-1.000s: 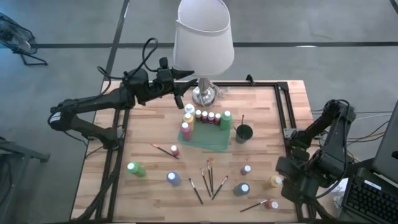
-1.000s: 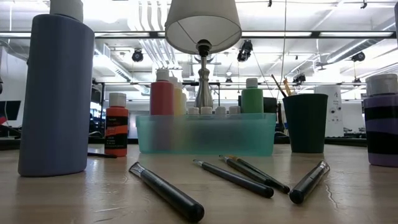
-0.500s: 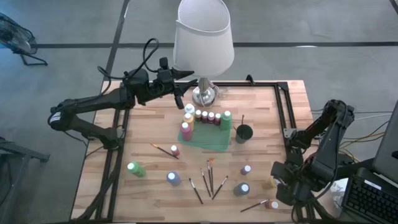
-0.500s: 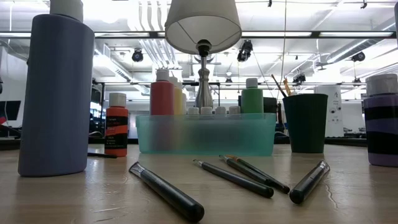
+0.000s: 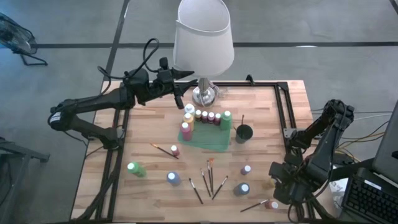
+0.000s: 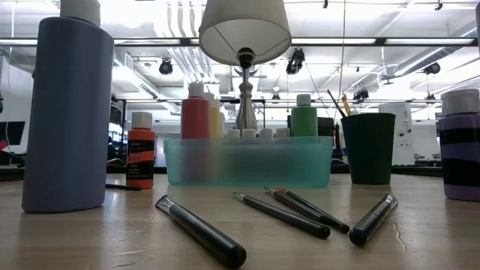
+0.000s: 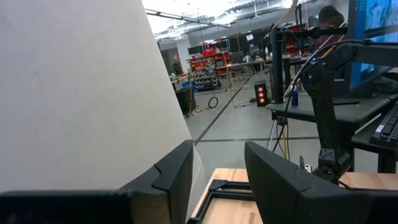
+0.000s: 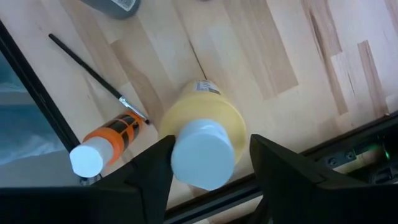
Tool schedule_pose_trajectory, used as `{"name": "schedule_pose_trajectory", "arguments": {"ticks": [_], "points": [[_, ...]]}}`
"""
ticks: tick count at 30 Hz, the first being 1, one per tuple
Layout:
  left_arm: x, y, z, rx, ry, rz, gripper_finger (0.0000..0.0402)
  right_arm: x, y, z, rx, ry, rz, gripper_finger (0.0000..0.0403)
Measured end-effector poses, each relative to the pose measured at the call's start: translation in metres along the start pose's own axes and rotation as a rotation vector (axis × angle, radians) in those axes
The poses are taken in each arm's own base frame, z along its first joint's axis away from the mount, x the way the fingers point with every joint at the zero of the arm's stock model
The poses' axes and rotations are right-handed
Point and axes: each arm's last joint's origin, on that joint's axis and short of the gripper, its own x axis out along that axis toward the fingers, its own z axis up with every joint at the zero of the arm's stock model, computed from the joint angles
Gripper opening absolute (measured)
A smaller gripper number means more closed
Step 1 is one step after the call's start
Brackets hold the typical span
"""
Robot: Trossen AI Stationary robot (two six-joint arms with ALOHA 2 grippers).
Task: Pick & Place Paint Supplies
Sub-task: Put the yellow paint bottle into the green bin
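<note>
Yellow bottle (image 8: 202,134) between right hand (image 8: 210,163) fingers (label unreadable), orange bottle (image 8: 106,147) beside

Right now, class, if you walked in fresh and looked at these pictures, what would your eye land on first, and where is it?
First, the tall lamp with its big white shade and silver base at the table's far edge, the left gripper beside the shade. Next, the translucent green tray at mid-table, lined with white-capped paint bottles. Last, at the near right corner, the right gripper has its jaws either side of a yellow white-capped paint bottle.
</note>
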Motion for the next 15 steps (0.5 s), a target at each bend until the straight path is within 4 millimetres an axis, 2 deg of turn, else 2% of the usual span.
{"name": "schedule_pose_trajectory", "arguments": {"ticks": [9,15], "points": [[0.0,-0.0002,-0.0007,0.001,0.008,-0.002,0.0151,-0.0005,0.0014,0.0005,-0.024,-0.002,0.016,0.0115],[-0.0001,-0.0001,-0.0007,-0.002,0.008,-0.002,0.0151,-0.0014,0.0021,0.0006,-0.025,-0.003,0.027,0.0112]]}}
